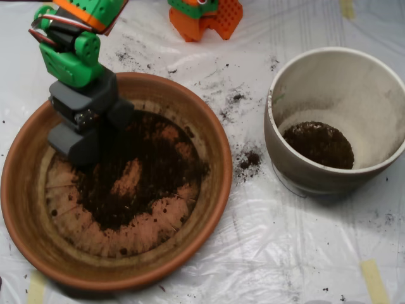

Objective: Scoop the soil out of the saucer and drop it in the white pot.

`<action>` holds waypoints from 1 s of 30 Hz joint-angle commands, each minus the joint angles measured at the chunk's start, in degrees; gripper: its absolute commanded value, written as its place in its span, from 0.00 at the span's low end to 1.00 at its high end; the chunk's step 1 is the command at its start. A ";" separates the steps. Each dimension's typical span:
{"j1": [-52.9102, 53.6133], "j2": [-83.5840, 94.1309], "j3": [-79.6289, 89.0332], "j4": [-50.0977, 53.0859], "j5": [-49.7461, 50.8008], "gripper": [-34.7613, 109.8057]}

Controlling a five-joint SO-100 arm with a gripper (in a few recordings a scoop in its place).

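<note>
Grey clamshell hand [85, 136], its opening hidden, sat in dark crumbly soil [142, 171] inside the terracotta saucer [209, 190] near the worktop's left edge; a fresh scoop seemed underway, next carrying to the off-white ceramic pot [380, 82].

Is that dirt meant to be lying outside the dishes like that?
Probably not. Soil crumbs have spilled on the plastic sheet between the saucer and the white pot, with more specks above the saucer.

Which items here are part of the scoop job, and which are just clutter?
Job:
soil in the saucer
white pot, some soil already inside
scoop, over the saucer's left side

Lying about:
spilled crumbs on the plastic sheet
orange part at top
tape strips
</note>
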 commanded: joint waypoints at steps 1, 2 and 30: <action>-0.35 2.11 -0.70 0.88 -0.44 0.31; -0.79 2.55 -0.09 0.79 -0.44 0.30; -17.58 26.19 -6.42 16.70 -1.93 0.23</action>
